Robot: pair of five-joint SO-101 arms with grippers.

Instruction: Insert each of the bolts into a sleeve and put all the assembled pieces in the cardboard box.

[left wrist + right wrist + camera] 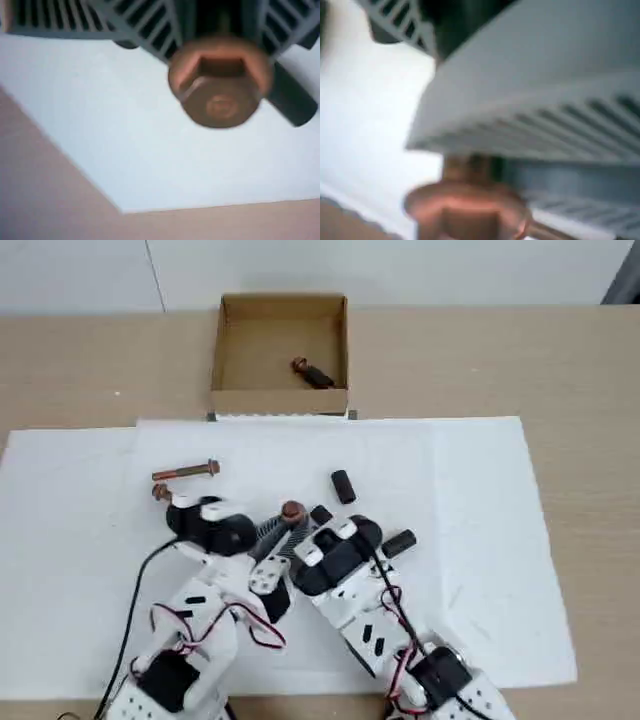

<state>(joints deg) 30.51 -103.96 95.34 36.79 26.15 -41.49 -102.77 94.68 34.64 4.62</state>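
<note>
My left gripper [288, 525] is shut on a copper bolt [291, 511], whose hex head [220, 87] sits just under the grey ribbed fingers [145, 20]. My right gripper [322, 525] is close beside it, holding nothing. The bolt head [465, 207] and a ribbed left finger [545, 125] loom right in front of it. The cardboard box [232, 350] at the back holds one assembled piece [312, 374]. A loose bolt [186, 471] lies left on the sheet, with another bolt end [160, 491] below it.
Two black sleeves lie on the white sheet [480, 540], one [343, 485] behind the grippers and one [398, 543] to their right. A sleeve [292, 105] lies just past the held bolt. Bare wooden table [580, 360] surrounds the sheet.
</note>
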